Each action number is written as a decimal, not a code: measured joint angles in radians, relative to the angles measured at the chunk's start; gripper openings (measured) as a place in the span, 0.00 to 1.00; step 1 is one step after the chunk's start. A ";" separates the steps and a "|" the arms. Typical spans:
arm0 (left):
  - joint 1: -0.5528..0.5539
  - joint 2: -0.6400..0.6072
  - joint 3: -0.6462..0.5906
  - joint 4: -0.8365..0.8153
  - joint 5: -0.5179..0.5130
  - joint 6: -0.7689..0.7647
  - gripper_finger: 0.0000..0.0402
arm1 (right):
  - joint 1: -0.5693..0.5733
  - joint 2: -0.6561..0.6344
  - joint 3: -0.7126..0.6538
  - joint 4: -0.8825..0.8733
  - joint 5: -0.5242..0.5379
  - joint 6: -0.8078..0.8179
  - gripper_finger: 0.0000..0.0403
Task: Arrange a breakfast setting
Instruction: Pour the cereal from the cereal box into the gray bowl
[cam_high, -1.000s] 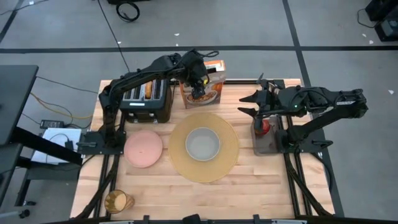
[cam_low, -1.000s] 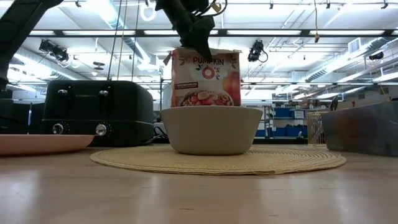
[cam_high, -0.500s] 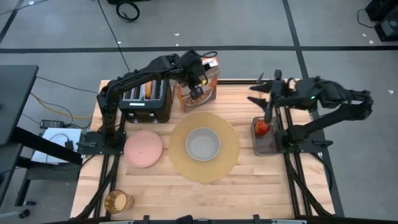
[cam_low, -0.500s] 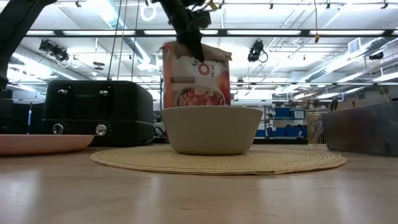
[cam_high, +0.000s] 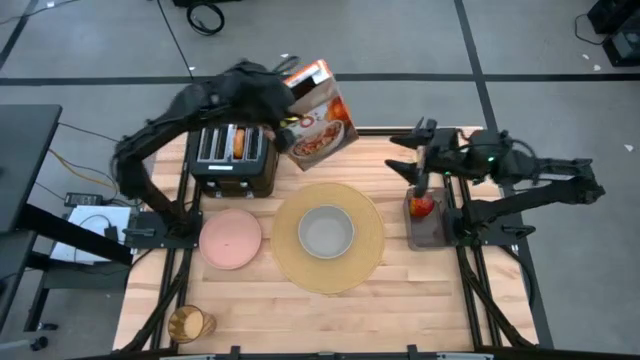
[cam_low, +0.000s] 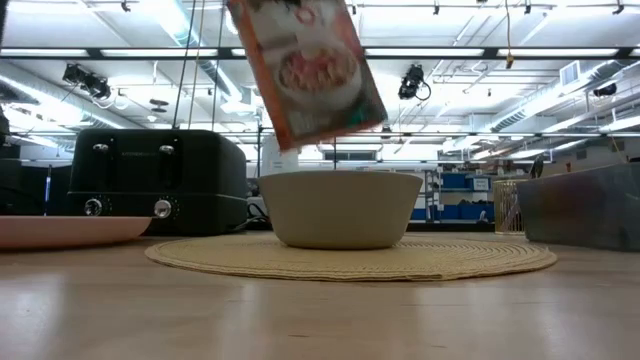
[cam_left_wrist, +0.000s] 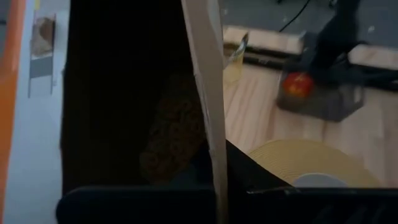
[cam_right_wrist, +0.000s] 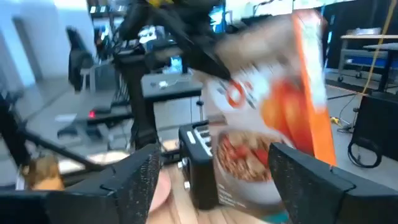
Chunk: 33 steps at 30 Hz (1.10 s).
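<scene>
High: straight down over whole table (cam_high: 420, 300) | Low: table-level, close to bowl (cam_low: 340, 208) | Both share cereal box (cam_high: 318, 118)

Two dark jointed arms (cam_high: 160, 130), black pincer fingers (cam_right_wrist: 134, 180)

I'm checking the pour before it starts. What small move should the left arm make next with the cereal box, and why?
Probably carry the tilted cereal box toward the grey bowl. The left gripper holds it raised over the table's back edge, short of the bowl on the placemat, so tipping now would likely spill.
</scene>
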 joint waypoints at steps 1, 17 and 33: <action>-0.002 -0.023 0.000 -0.008 0.000 0.000 0.01 | -0.014 0.005 -0.035 0.050 -0.005 0.012 0.79; -0.017 -0.207 0.002 -0.069 0.079 0.022 0.01 | -0.318 0.391 -0.371 0.810 -0.293 0.214 0.96; -0.113 -0.211 0.001 -0.046 0.138 0.030 0.01 | -0.454 0.795 -0.372 1.602 -0.811 0.453 0.96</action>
